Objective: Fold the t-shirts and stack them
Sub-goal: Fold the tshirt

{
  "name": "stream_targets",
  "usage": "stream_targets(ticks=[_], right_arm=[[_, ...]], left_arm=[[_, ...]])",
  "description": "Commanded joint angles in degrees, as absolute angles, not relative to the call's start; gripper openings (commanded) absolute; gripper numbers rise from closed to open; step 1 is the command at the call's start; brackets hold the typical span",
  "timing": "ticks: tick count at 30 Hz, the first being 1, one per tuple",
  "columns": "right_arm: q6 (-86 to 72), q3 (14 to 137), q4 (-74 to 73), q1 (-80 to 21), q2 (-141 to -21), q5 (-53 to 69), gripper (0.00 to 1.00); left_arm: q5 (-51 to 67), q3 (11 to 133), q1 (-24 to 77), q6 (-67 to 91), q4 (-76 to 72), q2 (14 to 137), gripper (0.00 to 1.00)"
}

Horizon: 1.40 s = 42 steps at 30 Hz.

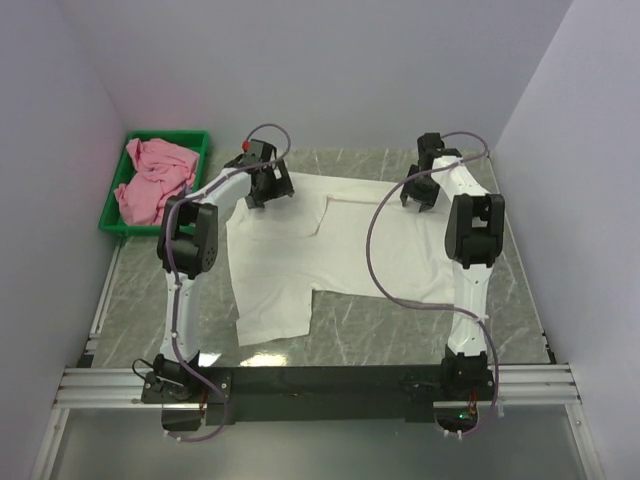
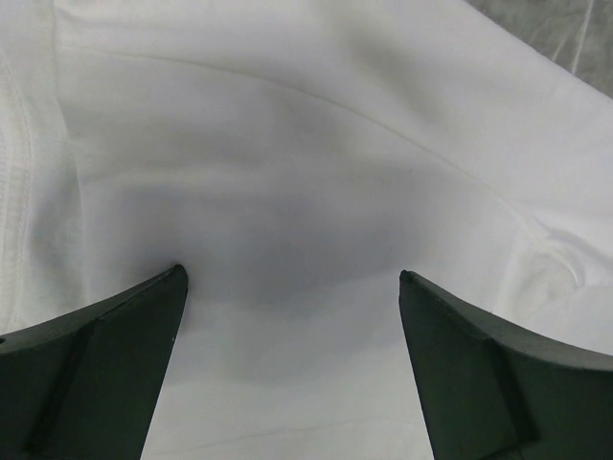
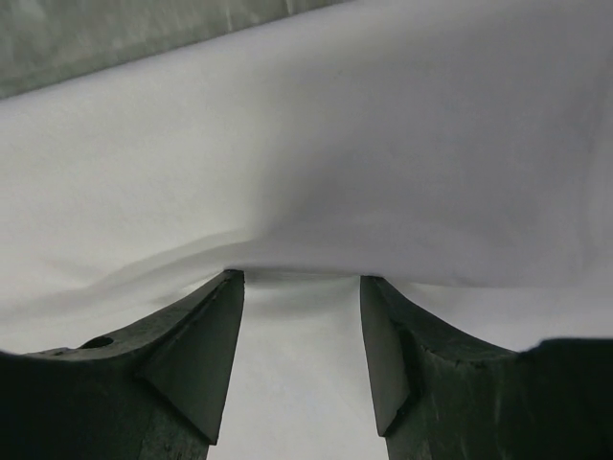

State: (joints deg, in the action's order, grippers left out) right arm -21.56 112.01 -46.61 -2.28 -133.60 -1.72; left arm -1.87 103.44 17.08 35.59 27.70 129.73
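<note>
The white t-shirt [image 1: 330, 250] lies spread on the marble table, with no print showing. My left gripper [image 1: 265, 195] is down over its far left part. In the left wrist view the left gripper [image 2: 292, 278] stands wide open, and smooth white cloth [image 2: 287, 144] fills the space between the jaws. My right gripper [image 1: 420, 200] sits on the shirt's far right part. In the right wrist view the right gripper [image 3: 302, 278] has its jaws partly apart, pressed into the cloth [image 3: 335, 144], which humps up in a ridge at the tips. The pink t-shirt [image 1: 155, 180] lies crumpled in the tray.
A green plastic tray [image 1: 107, 225] stands at the far left of the table, against the left wall. White walls close in the left, back and right sides. Bare marble [image 1: 380, 330] shows in front of the shirt, and a metal rail [image 1: 320, 380] runs along the near edge.
</note>
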Motion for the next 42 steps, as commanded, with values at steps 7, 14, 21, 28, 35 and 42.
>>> stream_targets(ticks=[7,14,21,28,35,42], right_arm=[[-17.9,118.8,-44.9,1.1,-130.9,-1.5,0.62],[-21.4,97.0,-38.3,0.4,-110.0,2.3,0.64],[-25.0,76.6,-33.3,0.4,-94.0,2.5,0.61],[-30.7,58.8,-30.9,3.5,-80.0,1.2,0.62],[-35.1,45.5,-29.5,7.6,-68.8,0.4,0.7],[-34.8,39.6,-29.2,7.7,-64.6,-1.8,0.63]], left_arm=[[2.1,102.4,15.5,35.9,26.5,124.2,0.99],[-2.5,87.5,15.3,37.8,27.4,102.9,1.0],[-5.3,65.7,15.2,38.1,27.6,80.8,0.99],[-3.7,46.3,11.6,41.7,25.1,70.8,0.96],[-3.7,41.0,11.4,42.6,21.9,74.2,0.85],[-5.6,44.2,11.4,42.6,22.1,80.6,0.69]])
